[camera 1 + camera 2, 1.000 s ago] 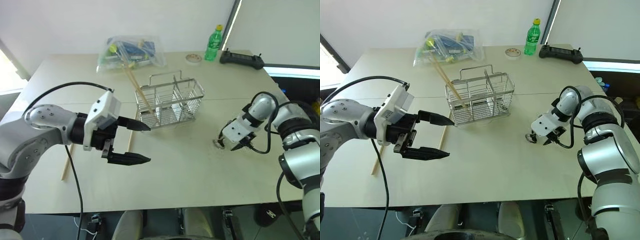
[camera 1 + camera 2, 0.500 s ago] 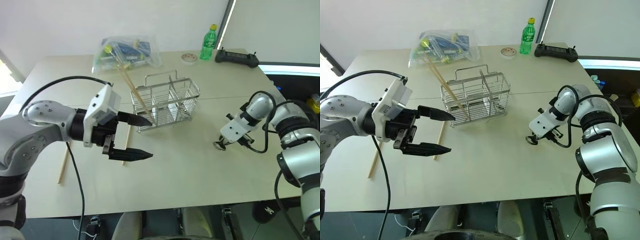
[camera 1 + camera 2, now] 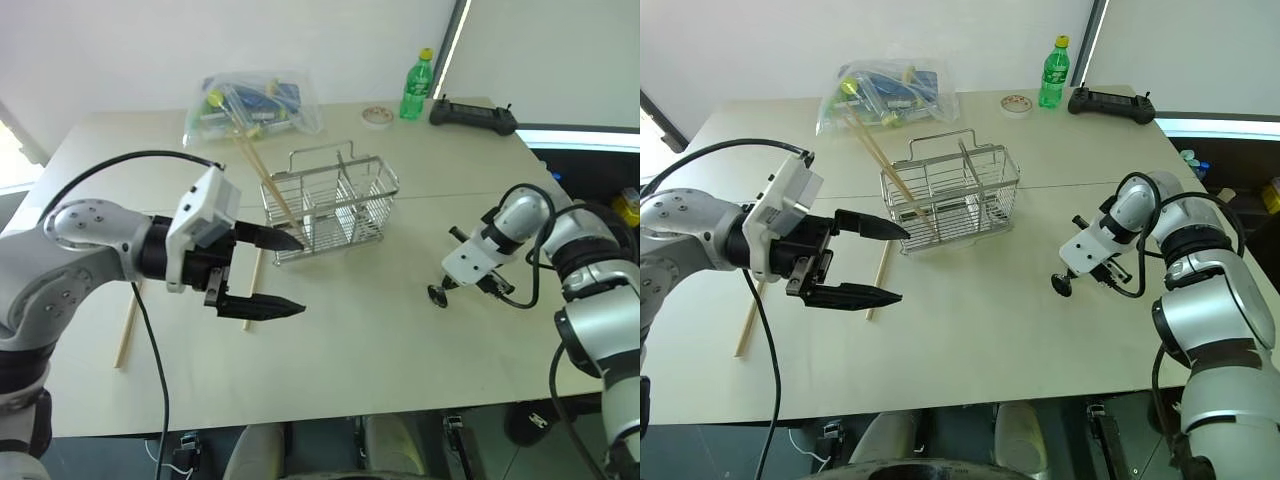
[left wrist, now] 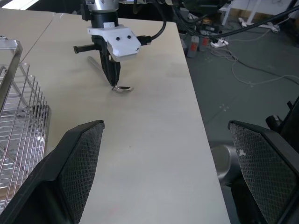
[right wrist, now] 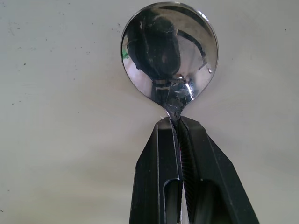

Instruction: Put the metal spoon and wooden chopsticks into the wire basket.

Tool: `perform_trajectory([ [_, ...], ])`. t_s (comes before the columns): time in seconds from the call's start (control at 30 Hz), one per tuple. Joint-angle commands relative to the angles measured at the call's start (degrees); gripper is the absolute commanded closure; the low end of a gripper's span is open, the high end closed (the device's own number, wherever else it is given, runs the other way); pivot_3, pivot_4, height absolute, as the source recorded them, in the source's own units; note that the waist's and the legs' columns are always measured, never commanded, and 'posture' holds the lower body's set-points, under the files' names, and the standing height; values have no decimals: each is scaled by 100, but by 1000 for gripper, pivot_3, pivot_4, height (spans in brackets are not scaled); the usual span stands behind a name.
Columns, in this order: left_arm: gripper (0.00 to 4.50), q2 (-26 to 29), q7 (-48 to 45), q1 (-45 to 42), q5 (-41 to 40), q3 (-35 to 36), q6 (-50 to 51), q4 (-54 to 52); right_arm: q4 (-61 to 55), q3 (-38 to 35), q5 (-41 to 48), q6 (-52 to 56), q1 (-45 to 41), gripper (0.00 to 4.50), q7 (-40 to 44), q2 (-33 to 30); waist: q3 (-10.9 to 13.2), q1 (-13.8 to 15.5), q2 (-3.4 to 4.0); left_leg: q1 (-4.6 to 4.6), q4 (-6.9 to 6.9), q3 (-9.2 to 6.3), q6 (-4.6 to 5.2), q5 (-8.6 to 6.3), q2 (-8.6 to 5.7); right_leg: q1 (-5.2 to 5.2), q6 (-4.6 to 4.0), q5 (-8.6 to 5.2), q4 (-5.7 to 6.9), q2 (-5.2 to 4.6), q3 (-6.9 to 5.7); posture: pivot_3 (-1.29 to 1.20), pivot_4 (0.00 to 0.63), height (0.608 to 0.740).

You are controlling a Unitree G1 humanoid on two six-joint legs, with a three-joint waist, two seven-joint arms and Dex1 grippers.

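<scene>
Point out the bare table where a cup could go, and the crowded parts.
Bare: the table between the left gripper and the right gripper, in front of the wire basket. Crowded: the far edge, with plastic bag, green bottle and black controller.

The two head views look forward and down over the surface from above the robot's arms, and share nearly the same scene, slightly offset sideways. The left wrist view looks level along the left pincer across the surface, taking in the wire basket beside it and the right pincer well ahead. The right wrist view looks steeply down along the right pincer, which holds the metal spoon by the neck, the bowl just ahead of its fingertips.
</scene>
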Motion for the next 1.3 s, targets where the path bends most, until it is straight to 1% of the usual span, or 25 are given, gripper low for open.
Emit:
perform_trajectory([
  [0.03,0,-17,-64,-169,97,105,-152,40,-364,-345,570,74,118,4446,89,3,1,-2,2,0,0,0,0,0,0,0,0,0,0,0,0,0,150,690],
  [0.17,0,-18,-169,-258,274,85,-266,238,-1191,-677,1352,655,371,4446,235,-43,8,1,12,-5,-2,0,0,0,1,-10,3,2,1,0,8,0,150,690],
  [0.3,0,-39,-247,-354,437,72,-374,420,-2529,-932,2023,1412,917,4446,240,-362,8,24,12,-7,-11,-4,0,0,0,-15,7,4,-1,-2,10,0,150,690],
  [0.4,0,-62,-286,-437,538,85,-433,559,-4011,-1334,2757,2796,1449,4446,200,-655,9,88,12,-14,-15,-4,0,0,0,-21,8,4,-3,-4,9,0,150,690],
  [0.53,0,-99,-325,-542,659,122,-510,765,-5625,-1933,3525,4675,1980,4446,-273,-924,11,159,15,-16,-16,-5,1,-1,1,-30,5,2,-2,-7,13,0,150,690],
  [0.6,0,-140,-322,-604,724,133,-572,876,-6317,-2274,3926,5627,2208,4446,-669,-987,11,186,15,-17,-17,-6,1,-1,3,-30,-6,-4,-2,-7,12,0,150,690],
  [0.73,0,-257,-319,-713,891,116,-734,1093,-7572,-3096,5023,7624,2686,4446,-1665,-977,9,209,12,-22,-13,-9,2,-1,6,-31,-10,-6,-4,-10,11,0,150,690],
  [0.77,0,-276,-332,-733,919,110,-754,1130,-7754,-3288,5281,8032,2726,4446,-1927,-934,9,209,12,-27,-12,-11,2,-1,8,-33,-10,-6,-5,-13,9,0,150,690],
  [0.87,0,-317,-374,-770,989,98,-834,1196,-8110,-3999,6343,9360,2575,4446,-3145,-549,9,195,11,-47,-4,-9,3,-1,5,-48,-10,-6,-6,-26,8,0,150,690],
  [0.93,0,-355,-394,-822,1019,98,-856,1253,-8185,-4358,6864,9936,2333,4446,-3976,-201,8,184,11,-69,7,-9,6,-2,3,-64,-10,-5,-6,-26,8,0,150,690],
  [1.0,0,-393,-414,-879,1054,85,-874,1309,-8117,-4575,7159,10304,2020,4446,-4806,187,8,181,12,-76,12,-8,6,-2,2,-71,-9,-3,-5,-25,7,0,150,690],
  [1.13,0,-446,-477,-959,1129,56,-921,1397,-7966,-4589,7119,10394,1626,4446,-5776,753,7,192,9,-83,12,-11,7,-1,-3,-74,-9,-2,-5,-22,-7,0,150,690],
  [1.3,0,-493,-515,-1033,1202,42,-952,1453,-7535,-4249,6596,9902,1366,4446,-6430,1487,6,179,9,-89,10,-7,8,-1,-9,-76,9,7,-6,-22,-13,0,150,690],
])
